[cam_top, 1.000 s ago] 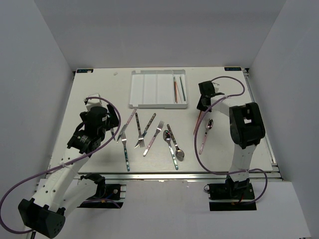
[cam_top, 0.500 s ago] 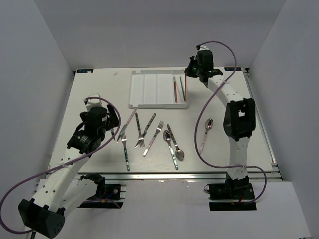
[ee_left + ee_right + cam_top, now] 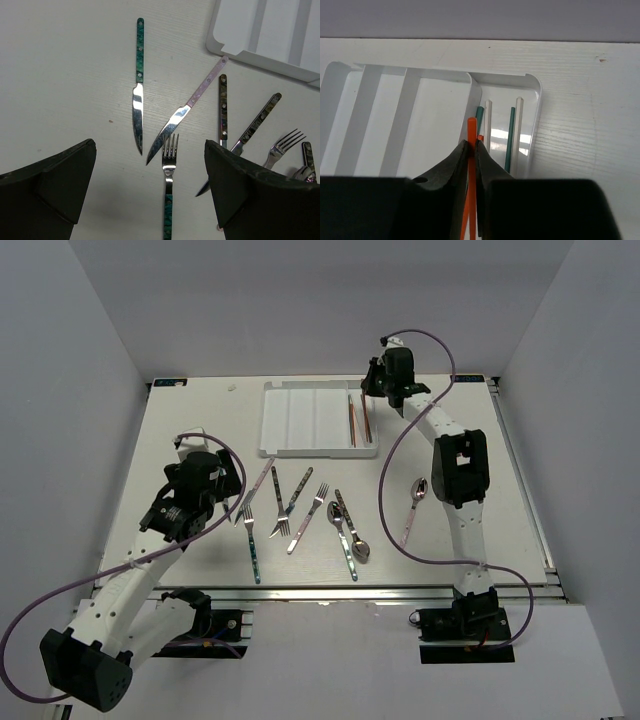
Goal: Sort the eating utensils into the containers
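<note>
While the right pincer (image 3: 471, 145) is gripping a red chopstick (image 3: 471, 129) at the tray's (image 3: 536, 107) rightmost slot holding other chopsticks (image 3: 509, 135), the left pincer (image 3: 150, 150) is hovering open over knives (image 3: 138, 107) and forks (image 3: 169, 160) lying on the surface (image 3: 60, 75).

Loose on the counter (image 3: 200, 420): 3 knives (image 3: 139, 100), 3 forks (image 3: 169, 165), 3 spoons (image 3: 413, 502), 9 pieces total. 1 white tray (image 3: 300, 415) with 4 compartments. 2 white chopsticks (image 3: 518, 130), 2 green chopsticks (image 3: 510, 140). Red chopsticks (image 3: 471, 127): 1 sure, second tip beside it, probably 2.
</note>
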You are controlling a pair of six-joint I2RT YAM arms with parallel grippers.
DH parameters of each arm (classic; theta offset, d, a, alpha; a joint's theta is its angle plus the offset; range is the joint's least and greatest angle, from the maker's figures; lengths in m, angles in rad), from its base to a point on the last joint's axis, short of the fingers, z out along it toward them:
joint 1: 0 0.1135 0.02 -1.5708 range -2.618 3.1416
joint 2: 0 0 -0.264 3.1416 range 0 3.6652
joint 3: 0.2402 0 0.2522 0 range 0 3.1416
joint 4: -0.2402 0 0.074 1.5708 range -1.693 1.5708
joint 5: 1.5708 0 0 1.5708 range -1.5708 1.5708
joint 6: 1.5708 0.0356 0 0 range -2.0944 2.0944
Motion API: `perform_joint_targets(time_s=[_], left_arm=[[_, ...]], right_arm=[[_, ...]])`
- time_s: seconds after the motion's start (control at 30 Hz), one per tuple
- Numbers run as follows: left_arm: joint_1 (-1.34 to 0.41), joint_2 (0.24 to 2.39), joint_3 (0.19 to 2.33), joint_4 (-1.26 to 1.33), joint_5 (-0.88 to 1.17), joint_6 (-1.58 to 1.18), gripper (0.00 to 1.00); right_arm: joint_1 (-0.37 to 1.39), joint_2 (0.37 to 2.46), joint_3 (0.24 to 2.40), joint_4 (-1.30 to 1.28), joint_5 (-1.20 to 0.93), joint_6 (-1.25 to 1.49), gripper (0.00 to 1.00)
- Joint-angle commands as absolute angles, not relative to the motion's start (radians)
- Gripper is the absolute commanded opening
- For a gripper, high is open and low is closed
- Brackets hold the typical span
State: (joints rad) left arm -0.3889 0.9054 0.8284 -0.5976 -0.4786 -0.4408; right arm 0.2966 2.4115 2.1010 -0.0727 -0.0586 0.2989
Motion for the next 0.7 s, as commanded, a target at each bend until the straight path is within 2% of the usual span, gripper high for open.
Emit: perform_joint_targets(time_s=[0.0, 0.07, 0.13, 0.17, 0.2, 0.33, 0.37, 0.47, 0.53, 0.57, 0.6, 0.63, 0.67], left_arm=[[-0.388, 0.905, 0.827, -0.588, -0.479, -0.431, 0.98], [-0.388, 0.916, 0.83, -0.588, -0.479, -0.43, 0.98], [-0.388, 0.92, 0.83, -0.591, -0.479, -0.43, 0.98], [-0.388, 0.92, 0.83, -0.589, -0.48, -0.43, 0.98], [-0.388, 0.92, 0.828, -0.589, -0.48, -0.43, 0.98], [-0.388, 0.92, 0.831, -0.594, -0.5, -0.433, 0.98], [-0.388, 0.92, 0.83, -0.595, -0.502, -0.433, 0.98], [-0.388, 0.927, 0.833, -0.597, -0.508, -0.434, 0.98], [-0.388, 0.931, 0.833, -0.598, -0.505, -0.434, 0.98], [-0.388, 0.936, 0.833, -0.597, -0.503, -0.434, 0.98], [-0.388, 0.934, 0.833, -0.598, -0.503, -0.434, 0.98], [-0.388, 0.934, 0.834, -0.6, -0.505, -0.434, 0.98], [-0.388, 0.933, 0.834, -0.6, -0.508, -0.434, 0.98]], right_arm=[[0.298, 2.341, 2.06, 0.043, -0.06, 0.27, 0.15], [0.298, 2.319, 2.043, 0.034, -0.042, 0.27, 0.27], [0.298, 2.284, 2.051, 0.002, -0.008, 0.262, 0.72], [0.298, 2.272, 2.051, -0.036, -0.003, 0.259, 0.73], [0.299, 2.235, 2.052, -0.058, -0.003, 0.259, 0.89], [0.327, 2.106, 2.01, -0.193, 0.162, 0.241, 0.89], [0.351, 2.038, 1.965, -0.26, 0.272, 0.229, 0.89], [0.385, 1.903, 1.808, -0.285, 0.427, 0.303, 0.89], [0.377, 1.76, 1.552, -0.223, 0.346, 0.379, 0.89], [0.362, 1.709, 1.455, -0.15, 0.145, 0.356, 0.89], [0.359, 1.621, 1.363, -0.047, 0.071, 0.336, 0.89], [0.359, 1.582, 1.226, -0.029, 0.023, 0.334, 0.89], [0.362, 1.519, 1.179, -0.067, 0.02, 0.377, 0.89]])
